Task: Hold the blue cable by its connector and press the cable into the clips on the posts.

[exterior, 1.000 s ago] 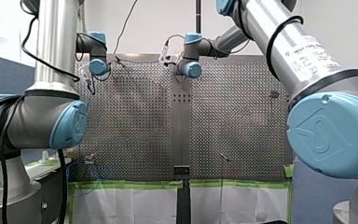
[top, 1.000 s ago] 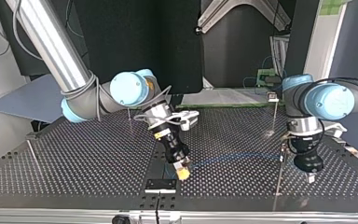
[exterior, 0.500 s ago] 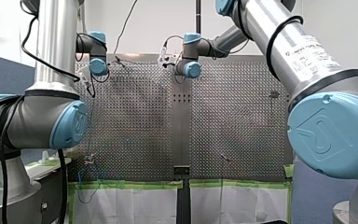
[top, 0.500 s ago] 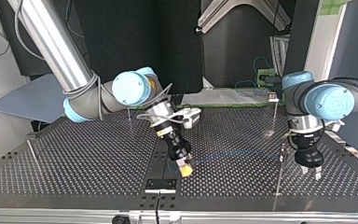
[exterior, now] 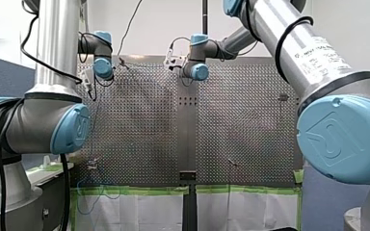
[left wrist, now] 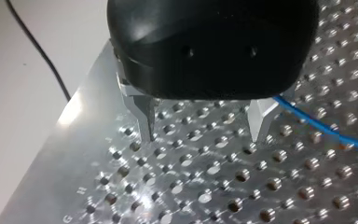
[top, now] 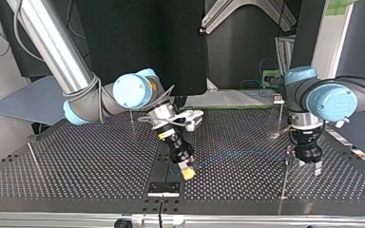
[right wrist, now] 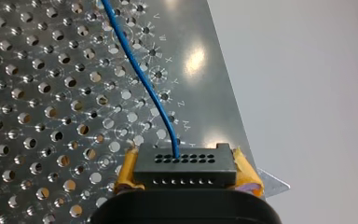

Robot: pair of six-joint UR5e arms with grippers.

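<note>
From where I stand, my right end effector (top: 187,172) is clenched on the black connector (right wrist: 185,165), its yellow pads squeezing both sides. The blue cable (right wrist: 140,70) comes out of the connector's face and runs away low over the perforated worktop (top: 76,180). Seen from across the worktop, it trails as a faint line toward my left end effector (left wrist: 204,126). That one hangs just over the holes with its metal fingers spread and nothing between them; the cable passes just beside one finger, not inside the grip. A thin post (top: 285,178) stands close by it and another (top: 280,118) further back. I cannot tell whether the cable sits in any clip. So the holding part looks done, while the pressing into the clips looks mostly or wholly left to do.
</note>
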